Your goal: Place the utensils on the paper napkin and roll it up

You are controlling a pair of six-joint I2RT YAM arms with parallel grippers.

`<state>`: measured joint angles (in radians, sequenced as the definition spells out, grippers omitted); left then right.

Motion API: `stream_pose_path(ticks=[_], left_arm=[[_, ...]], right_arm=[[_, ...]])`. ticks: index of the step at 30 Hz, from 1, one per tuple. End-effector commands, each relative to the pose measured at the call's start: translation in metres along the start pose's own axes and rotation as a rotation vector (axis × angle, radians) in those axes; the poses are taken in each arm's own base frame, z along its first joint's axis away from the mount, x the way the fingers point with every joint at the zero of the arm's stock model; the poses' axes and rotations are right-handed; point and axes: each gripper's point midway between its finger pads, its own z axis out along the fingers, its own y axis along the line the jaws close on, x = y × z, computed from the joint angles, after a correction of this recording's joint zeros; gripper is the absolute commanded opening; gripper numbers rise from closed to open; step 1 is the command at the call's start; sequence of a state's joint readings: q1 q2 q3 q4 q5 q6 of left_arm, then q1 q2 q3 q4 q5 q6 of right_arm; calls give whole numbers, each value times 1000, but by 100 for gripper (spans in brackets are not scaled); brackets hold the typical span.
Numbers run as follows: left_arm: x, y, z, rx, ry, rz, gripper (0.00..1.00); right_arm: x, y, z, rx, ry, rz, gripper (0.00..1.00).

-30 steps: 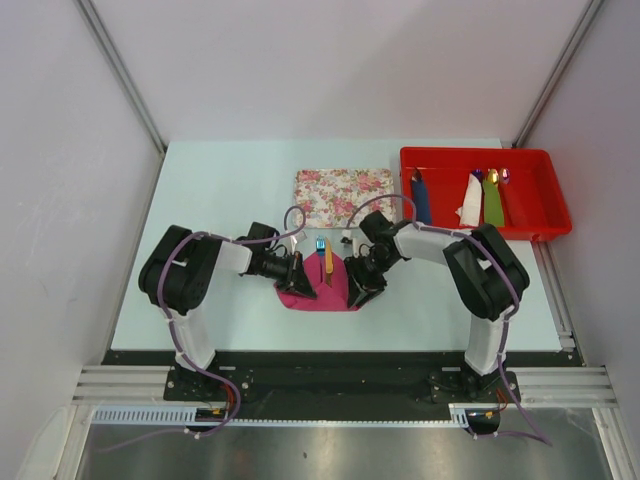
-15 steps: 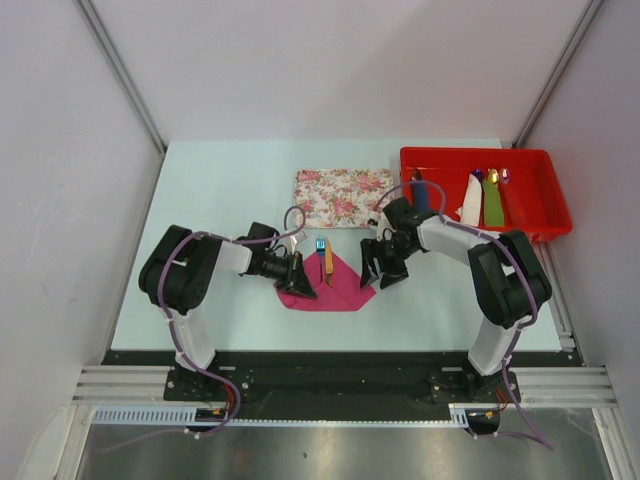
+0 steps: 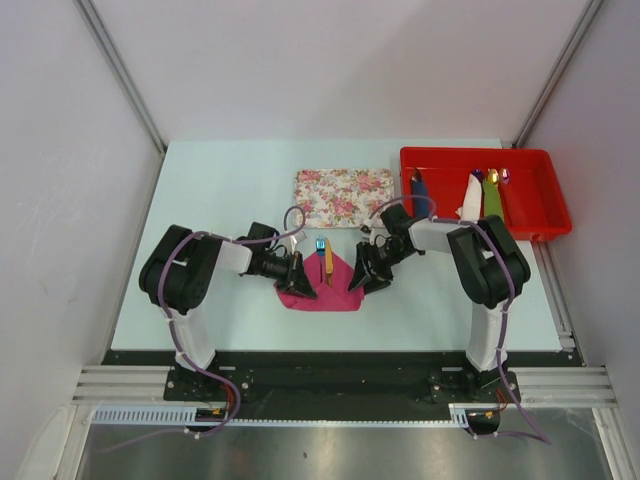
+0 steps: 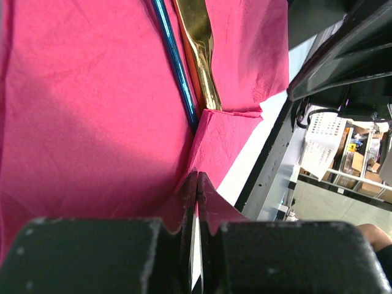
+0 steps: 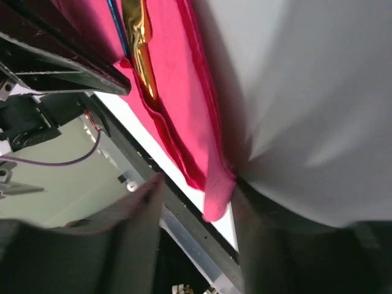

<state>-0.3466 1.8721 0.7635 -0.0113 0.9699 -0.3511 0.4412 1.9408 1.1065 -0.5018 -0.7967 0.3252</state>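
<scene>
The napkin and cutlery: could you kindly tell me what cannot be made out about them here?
- Knife and fork, left wrist view: one end tucked under a folded napkin flap, the other cut off by the top edge.
- Right claw, right wrist view: blur hides whether it touches the napkin corner between its fingers.
- Napkin's side corners, top view: covered by the left claw and the right one.
</scene>
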Motion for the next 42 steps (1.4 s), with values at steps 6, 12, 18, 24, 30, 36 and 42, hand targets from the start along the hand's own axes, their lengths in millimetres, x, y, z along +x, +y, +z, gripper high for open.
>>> stream_pose_path(ticks=[6, 12, 18, 24, 30, 36, 42], left_arm=[[-2, 20, 5, -87, -13, 7, 6], [-4, 20, 5, -86, -16, 8, 6], [-4, 19, 5, -85, -16, -1, 6], [-3, 19, 5, -86, -17, -3, 6], [-4, 20, 5, -90, -19, -3, 6], [-3, 20, 5, -89, -17, -4, 6], [-4, 19, 5, -84, -17, 1, 6]], right_arm=[[-6, 39, -3, -231, -38, -26, 45], [1, 39, -4, -215, -14, 8, 28], [-9, 47, -1, -238, -25, -6, 9], [-13, 64, 9, -257, -11, -24, 7], [-18, 78, 22, -255, 0, -44, 9], [-23, 83, 40, -242, 15, -56, 10], [-27, 87, 54, -228, 29, -75, 11]])
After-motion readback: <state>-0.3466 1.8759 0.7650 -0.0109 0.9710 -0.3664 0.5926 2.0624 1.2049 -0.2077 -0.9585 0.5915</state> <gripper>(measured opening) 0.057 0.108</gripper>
